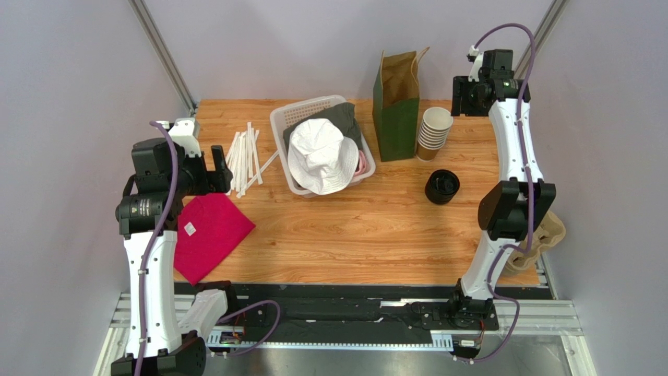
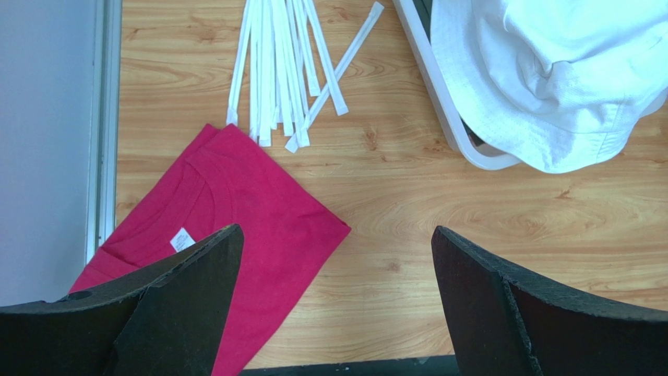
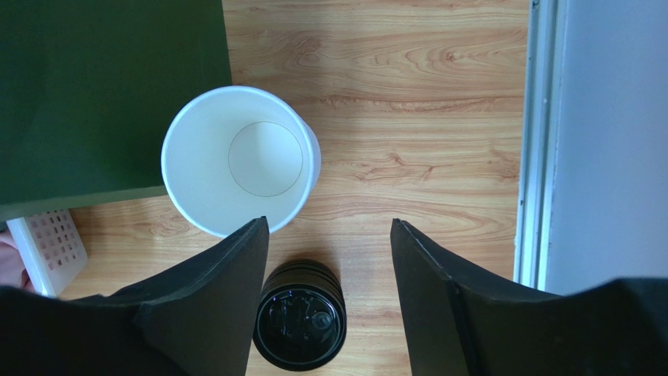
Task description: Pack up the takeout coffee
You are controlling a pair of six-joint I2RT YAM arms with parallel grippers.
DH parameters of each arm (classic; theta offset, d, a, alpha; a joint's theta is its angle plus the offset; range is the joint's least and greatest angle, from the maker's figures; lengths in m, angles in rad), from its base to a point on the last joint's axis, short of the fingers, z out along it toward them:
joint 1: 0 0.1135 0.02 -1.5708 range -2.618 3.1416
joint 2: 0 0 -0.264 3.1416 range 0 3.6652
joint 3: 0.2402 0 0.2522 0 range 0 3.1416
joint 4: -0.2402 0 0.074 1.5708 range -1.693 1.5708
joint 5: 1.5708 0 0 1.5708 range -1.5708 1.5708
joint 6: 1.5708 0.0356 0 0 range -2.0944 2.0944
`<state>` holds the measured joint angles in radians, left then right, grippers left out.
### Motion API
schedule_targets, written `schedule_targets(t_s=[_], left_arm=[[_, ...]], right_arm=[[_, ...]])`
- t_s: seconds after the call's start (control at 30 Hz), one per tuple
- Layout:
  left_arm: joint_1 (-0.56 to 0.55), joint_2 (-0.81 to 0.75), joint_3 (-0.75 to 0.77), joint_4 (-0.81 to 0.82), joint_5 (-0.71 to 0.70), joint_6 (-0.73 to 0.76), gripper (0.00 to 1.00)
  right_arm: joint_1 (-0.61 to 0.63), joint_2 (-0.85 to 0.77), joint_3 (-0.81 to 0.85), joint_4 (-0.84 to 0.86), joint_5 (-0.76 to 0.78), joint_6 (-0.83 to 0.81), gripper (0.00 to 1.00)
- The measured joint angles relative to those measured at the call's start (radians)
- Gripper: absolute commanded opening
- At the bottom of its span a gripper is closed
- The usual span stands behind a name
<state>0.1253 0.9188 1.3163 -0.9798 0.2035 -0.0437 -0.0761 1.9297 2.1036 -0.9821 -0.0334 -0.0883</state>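
Right gripper (image 3: 329, 227), lower centre, jaws apart and empty: advise shifting upper left, squarely over cup stack (image 3: 239, 160), before closing.

The white hat (image 1: 321, 157) covers most of the basket (image 1: 279, 129); the right wrist view crops the green bag (image 3: 102, 94).

The rectangular light-wood tabletop (image 1: 376, 235) is carrying a folded magenta fabric garment (image 1: 208, 235) at near left, with loose white paper-wrapped straws (image 1: 245, 157) lying behind it. A white perforated plastic basket (image 1: 310, 104) is sitting at far centre. To its right, an upright dark-green paper bag (image 1: 396, 117), a stack of brown paper cups (image 1: 433, 133) and a pile of round black plastic lids (image 1: 442, 186) are standing.
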Motion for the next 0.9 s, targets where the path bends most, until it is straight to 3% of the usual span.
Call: schedule_targets(t_s=[0.17, 0.53, 0.9], left_arm=[[0.000, 0.008, -0.025, 0.006, -0.005, -0.002, 0.98], [0.000, 0.017, -0.047, 0.013, -0.007, -0.005, 0.98], [0.000, 0.020, -0.076, 0.031, -0.006, -0.013, 0.98]], right_arm=[[0.000, 0.064, 0.032, 0.000, -0.010, 0.030, 0.50], [0.000, 0.135, 0.077, 0.002, -0.034, 0.065, 0.48], [-0.003, 0.187, 0.091, 0.000, -0.053, 0.105, 0.31]])
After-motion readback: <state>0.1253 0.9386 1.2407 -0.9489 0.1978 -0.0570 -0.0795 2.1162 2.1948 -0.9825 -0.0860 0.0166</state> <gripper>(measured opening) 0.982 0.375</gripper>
